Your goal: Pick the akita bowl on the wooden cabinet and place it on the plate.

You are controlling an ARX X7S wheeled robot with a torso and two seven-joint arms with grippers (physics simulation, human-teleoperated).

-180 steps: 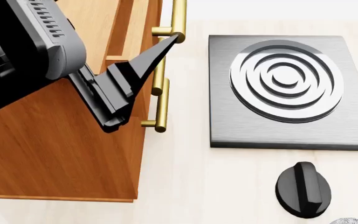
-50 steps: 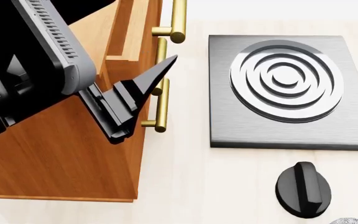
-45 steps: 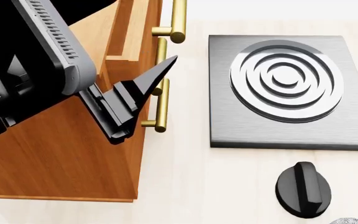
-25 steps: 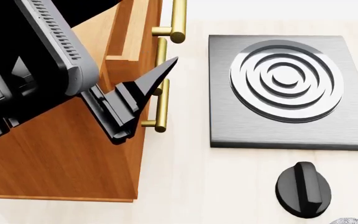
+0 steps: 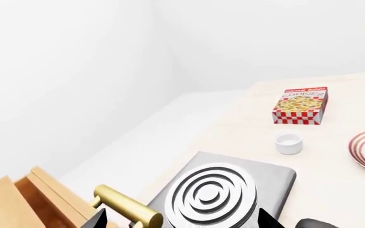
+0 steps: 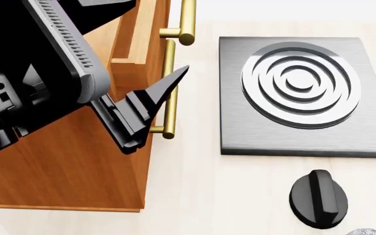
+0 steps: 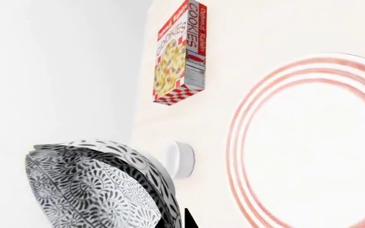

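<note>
Both wrist views show a patterned bowl beside the plate; the head view shows the left gripper over the wooden cabinet, finger state unclear.

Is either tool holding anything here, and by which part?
Left tool: open, empty. Right tool: only one black tip shows beside the black-and-white patterned round bowl; whether it grips the bowl cannot be told.

The left arm is seen as a bulky black body edged by a grey panel cut with a row of narrow vent slits. From it a matte black claw is carried, its finger tapered to a sharp wedge point.
</note>
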